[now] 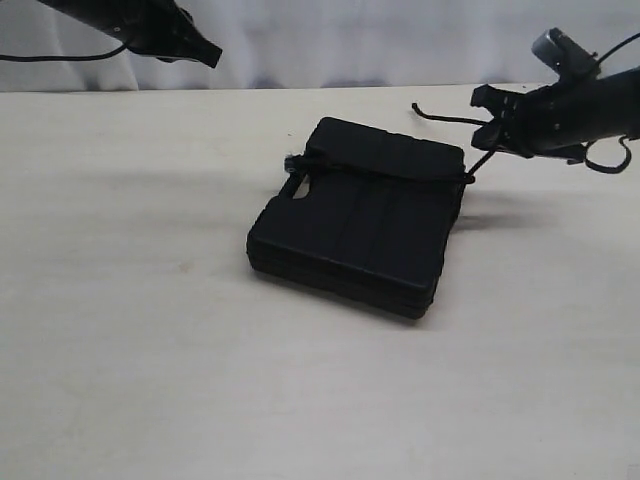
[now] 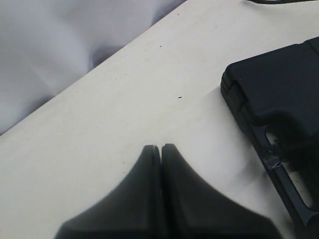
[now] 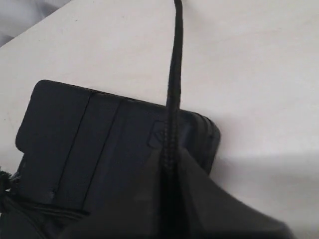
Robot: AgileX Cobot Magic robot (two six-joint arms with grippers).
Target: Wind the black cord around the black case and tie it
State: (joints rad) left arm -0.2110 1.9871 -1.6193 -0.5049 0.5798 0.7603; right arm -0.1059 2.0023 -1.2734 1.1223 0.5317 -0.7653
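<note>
Right gripper point(image 1: 493, 128), at two o'clock off the black case point(image 1: 360, 225) lying mid-surface, pinches the black cord point(image 1: 480, 160) taut, I reckon to cinch the wrap. Left gripper point(image 2: 160, 148) sits closed and empty at eleven o'clock.

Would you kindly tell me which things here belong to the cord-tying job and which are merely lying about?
In the job: black case; black cord running across it; right gripper, jaws shut on the cord.
Not in use: left gripper, jaws shut, empty; table; white cloth backdrop.
</note>
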